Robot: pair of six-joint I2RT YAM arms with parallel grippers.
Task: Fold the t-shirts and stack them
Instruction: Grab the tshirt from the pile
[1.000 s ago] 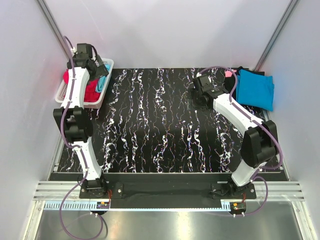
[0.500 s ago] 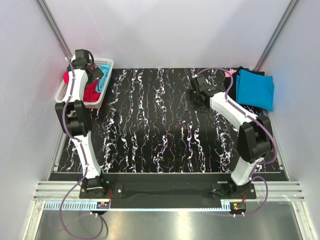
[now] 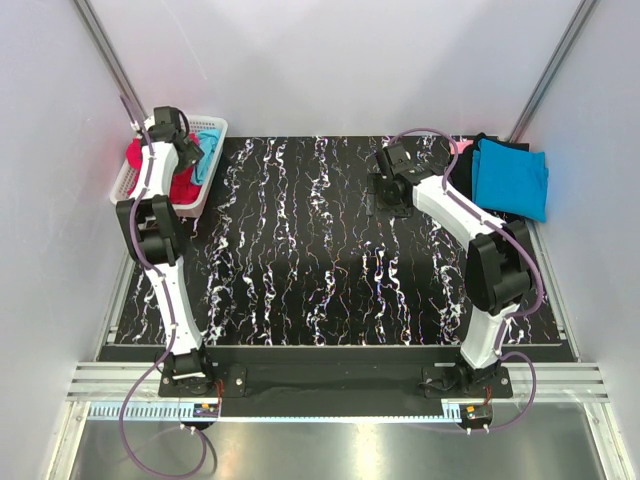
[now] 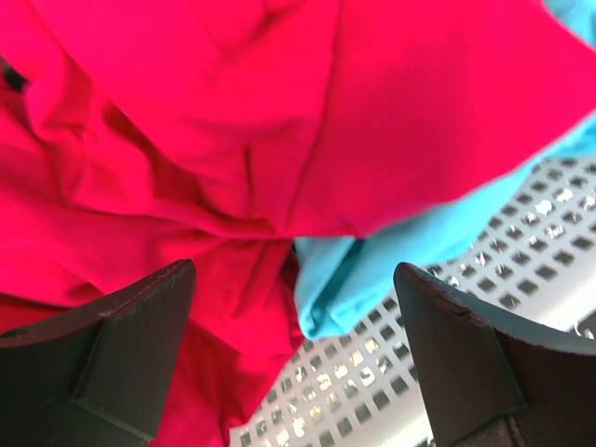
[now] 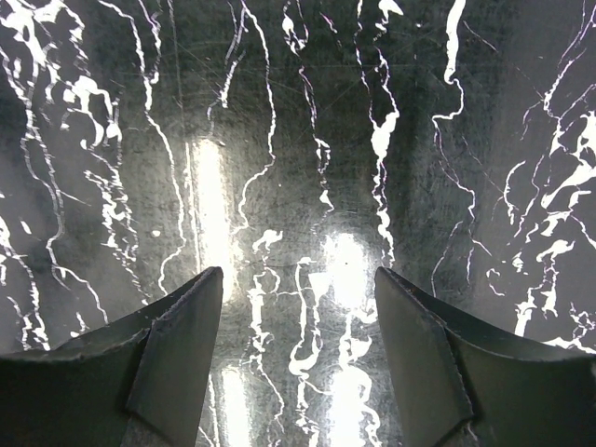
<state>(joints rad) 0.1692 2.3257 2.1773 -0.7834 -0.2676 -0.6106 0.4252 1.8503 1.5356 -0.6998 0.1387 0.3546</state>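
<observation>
Overhead camera spans table [image 3: 320, 250]; wrist cameras hover close above basket [image 4: 521, 233], table.

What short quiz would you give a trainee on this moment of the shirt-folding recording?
1. True or false: the right gripper is shut on cloth.
2. The open left gripper hangs over: A) the crumpled crimson red t-shirt in the white plastic lattice basket; B) bare tabletop; C) a folded stack.
3. Fill in: the topmost folded t-shirt at the far right is ___ blue.
Key: 1 false, its jaws stand open over the black marbled table; 2 A; 3 turquoise.
</observation>
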